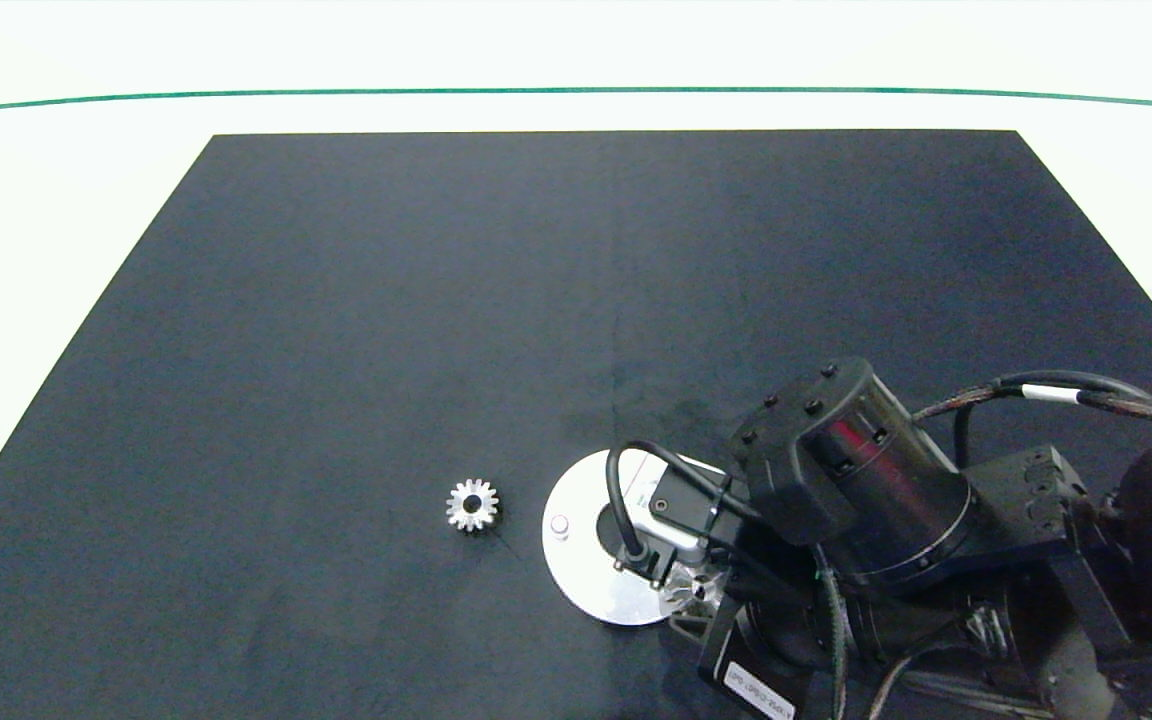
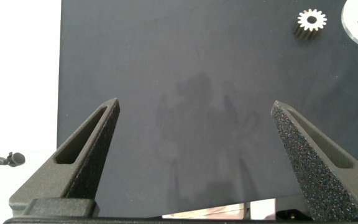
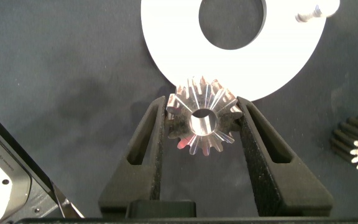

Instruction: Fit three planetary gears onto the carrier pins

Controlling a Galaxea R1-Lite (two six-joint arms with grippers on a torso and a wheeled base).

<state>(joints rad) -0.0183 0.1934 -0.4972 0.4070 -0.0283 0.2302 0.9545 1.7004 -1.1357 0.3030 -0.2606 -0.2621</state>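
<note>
A white disc with a large centre hole lies on the black mat; one carrier pin stands up near its left rim, also visible as a pin in the right wrist view. My right gripper is shut on a silver planetary gear, held at the rim of the disc; the arm hides the rest of the disc and any pin beneath. A second gear lies loose on the mat just left of the disc. My left gripper is open over bare mat, far from that gear.
The black mat covers most of the white table, with a green line along the far side. The right arm's body and cables fill the near right corner.
</note>
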